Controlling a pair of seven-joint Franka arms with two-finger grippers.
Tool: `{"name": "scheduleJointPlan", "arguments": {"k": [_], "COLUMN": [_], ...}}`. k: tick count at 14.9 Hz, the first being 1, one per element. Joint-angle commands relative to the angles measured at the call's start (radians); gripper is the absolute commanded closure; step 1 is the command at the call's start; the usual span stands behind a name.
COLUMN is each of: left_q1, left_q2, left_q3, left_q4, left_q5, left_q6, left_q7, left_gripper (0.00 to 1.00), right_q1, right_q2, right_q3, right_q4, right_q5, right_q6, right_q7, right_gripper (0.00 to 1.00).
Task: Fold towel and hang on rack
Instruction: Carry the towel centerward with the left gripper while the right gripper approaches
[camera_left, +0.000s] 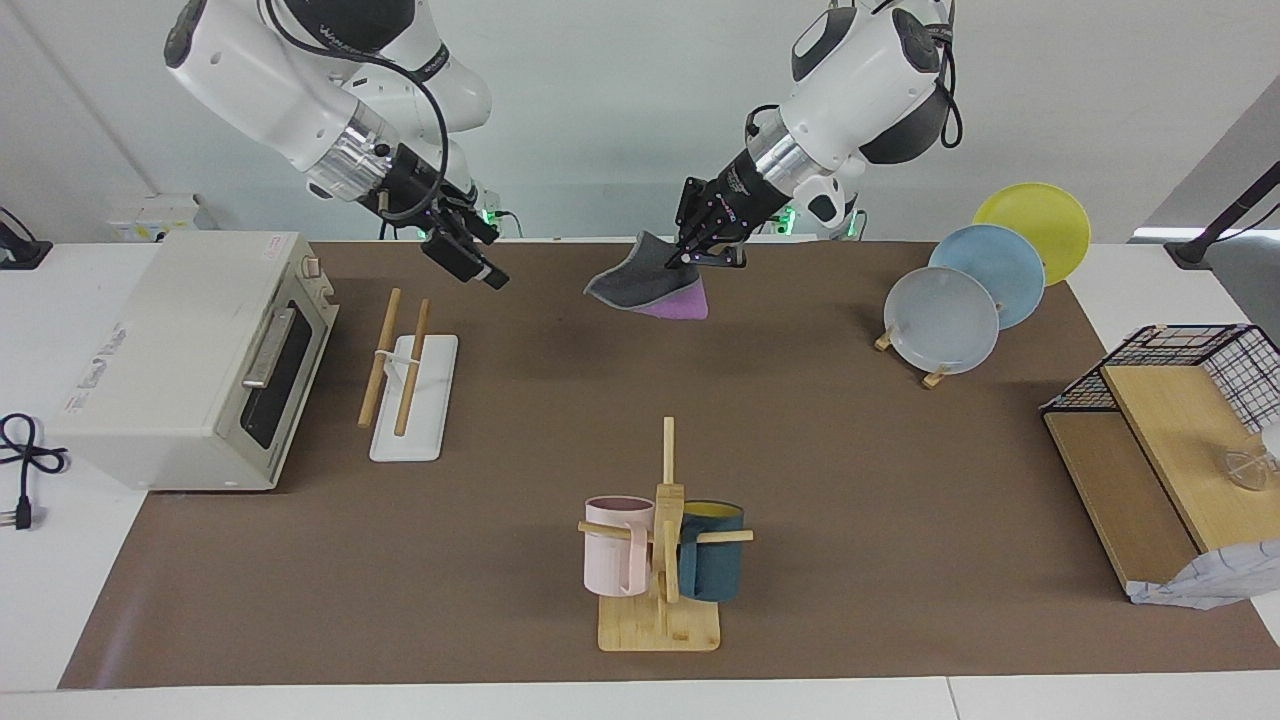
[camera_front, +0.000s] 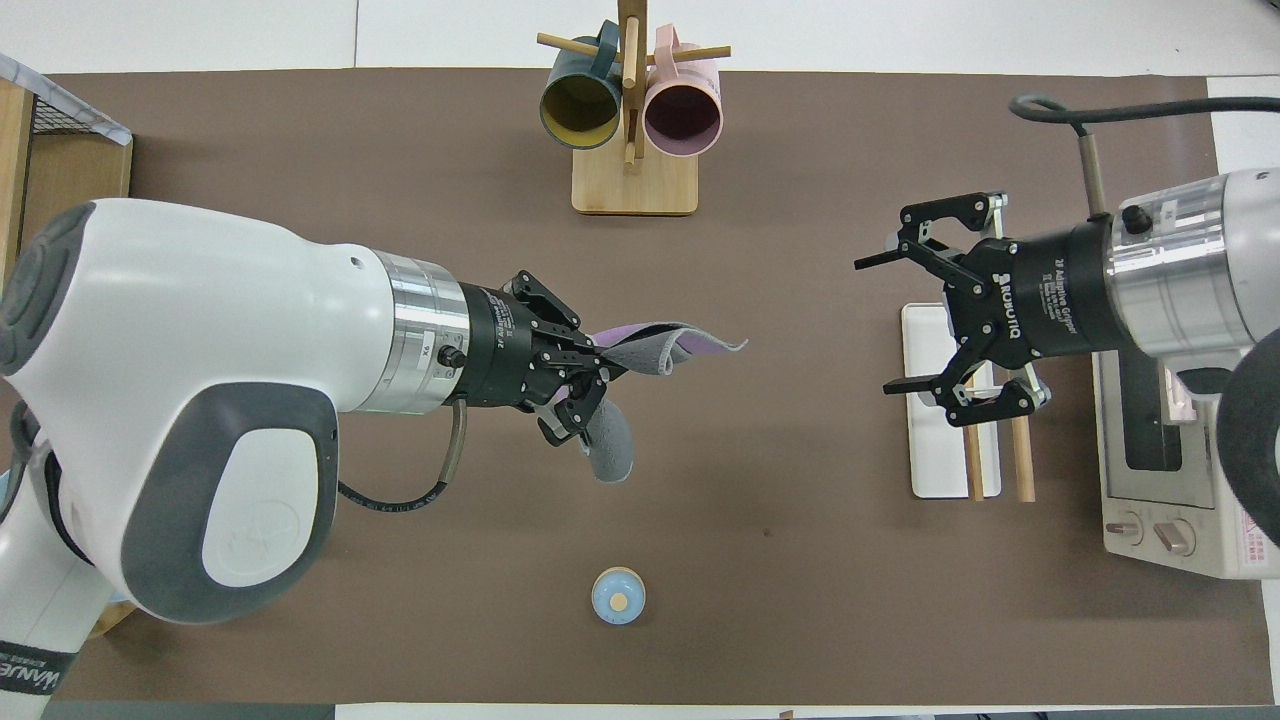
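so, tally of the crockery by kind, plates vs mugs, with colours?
Plates: 3, standing in the wooden plate stand: grey plate, blue plate, yellow plate
Mugs: 2, hanging on the mug tree: pink mug, dark teal mug
Total: 5

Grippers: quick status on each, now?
Left gripper: shut on the towel, held up over the mat.
Right gripper: open, empty, in the air beside the rack.
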Motion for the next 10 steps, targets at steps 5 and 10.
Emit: {"name": "scheduleJointPlan", "arguments": {"k": [5, 10], "left_q1": [-0.077, -0.085], "left_q2": [-0.044, -0.044], "left_q3": [0.012, 0.012], "left_q4": [-0.066, -0.066], "left_q5": [-0.023, -0.023], "left_q6": [0.099, 0.102], "left_q7": [-0.078, -0.084], "left_gripper": [1.0, 1.0], "right_q1": [0.126, 0.213], "right_q2": [-0.051, -0.045], "right_q3": [-0.001, 0.0], "right_q4": [-0.109, -0.147], "right_q5": [0.039, 0.039], "right_q6": [0.219, 0.311], "right_q7": [0.093, 0.108], "right_gripper": [0.0, 0.0]}}
